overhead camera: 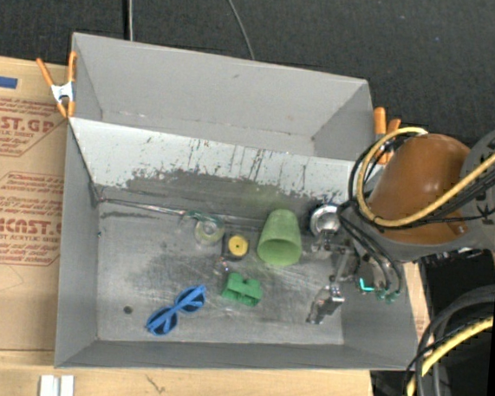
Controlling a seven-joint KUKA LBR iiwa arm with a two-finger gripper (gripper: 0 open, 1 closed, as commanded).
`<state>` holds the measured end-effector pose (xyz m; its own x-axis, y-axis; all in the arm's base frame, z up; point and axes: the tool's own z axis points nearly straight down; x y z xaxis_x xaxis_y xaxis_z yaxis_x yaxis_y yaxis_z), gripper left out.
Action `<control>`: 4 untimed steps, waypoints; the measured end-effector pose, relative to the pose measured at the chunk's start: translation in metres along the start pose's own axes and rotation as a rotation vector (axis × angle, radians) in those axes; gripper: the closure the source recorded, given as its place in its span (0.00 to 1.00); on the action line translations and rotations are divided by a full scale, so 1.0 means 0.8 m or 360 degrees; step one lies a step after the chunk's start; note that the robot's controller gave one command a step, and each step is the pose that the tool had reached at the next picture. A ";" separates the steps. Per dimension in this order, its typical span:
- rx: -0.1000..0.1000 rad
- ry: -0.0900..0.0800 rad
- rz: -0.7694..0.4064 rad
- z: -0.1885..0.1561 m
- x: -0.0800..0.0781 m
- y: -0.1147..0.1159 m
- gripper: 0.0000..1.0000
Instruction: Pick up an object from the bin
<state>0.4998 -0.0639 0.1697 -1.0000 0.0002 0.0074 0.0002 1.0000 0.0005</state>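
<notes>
Gripper (328, 303): open or closed, I cannot tell. Descending here risks grabbing nothing; cup (279, 238) and block (242, 289) lie leftward.

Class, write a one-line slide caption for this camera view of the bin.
Gripper over the bin's right side, right of a green cup, green block and blue sunglasses.

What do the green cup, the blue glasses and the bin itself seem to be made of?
The green cup looks like matte plastic: one even light green, no glint. The blue glasses seem plastic too: a thin frame in uniform bright blue. The bin looks like grey sheet metal, with flat folded walls and a scratched, dark-worn floor; painted or bare, I cannot tell.
</notes>
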 end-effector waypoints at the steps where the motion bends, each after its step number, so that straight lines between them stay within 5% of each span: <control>1: 0.0005 -0.0030 -0.0079 0.124 0.005 0.066 0.00; 2: -0.0003 -0.0013 0.0196 0.087 0.017 0.103 0.00; 4: -0.0001 -0.0024 0.0438 0.122 0.022 0.107 0.00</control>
<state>0.4819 0.0221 0.0725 -0.9623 0.2718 -0.0078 0.2718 0.9624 0.0013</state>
